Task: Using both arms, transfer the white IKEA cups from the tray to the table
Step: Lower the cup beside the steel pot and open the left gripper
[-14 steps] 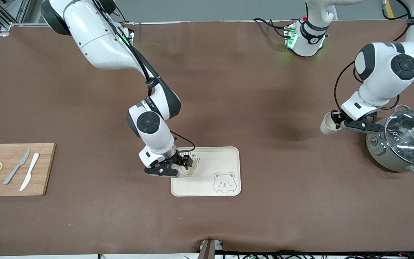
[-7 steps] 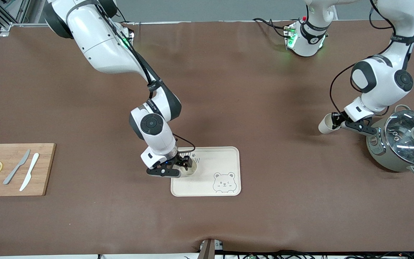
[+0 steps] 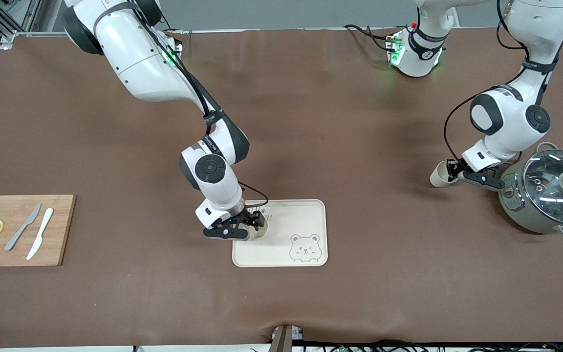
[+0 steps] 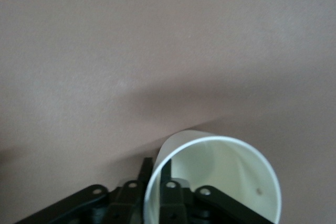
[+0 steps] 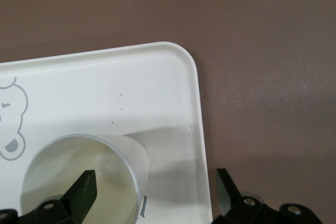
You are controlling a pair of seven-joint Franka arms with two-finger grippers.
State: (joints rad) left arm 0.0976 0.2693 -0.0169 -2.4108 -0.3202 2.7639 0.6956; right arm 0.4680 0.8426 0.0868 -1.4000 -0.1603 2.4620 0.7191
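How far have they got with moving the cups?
About halfway. The first cup is off the tray: the left gripper holds it tilted, low over the table beside the pot, not yet set down. The second cup stands on the tray, with the open right gripper straddling its wall. Remaining: release the first, then grip and move the second.

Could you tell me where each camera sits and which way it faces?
Front view: high across the brown cloth table, facing both arms.
Left wrist view: looks down at a cream-white handleless cup by its own black fingers.
Right wrist view: looks down at the cream-white bear tray, own fingers straddling the other cup's wall; front view shares the tray.
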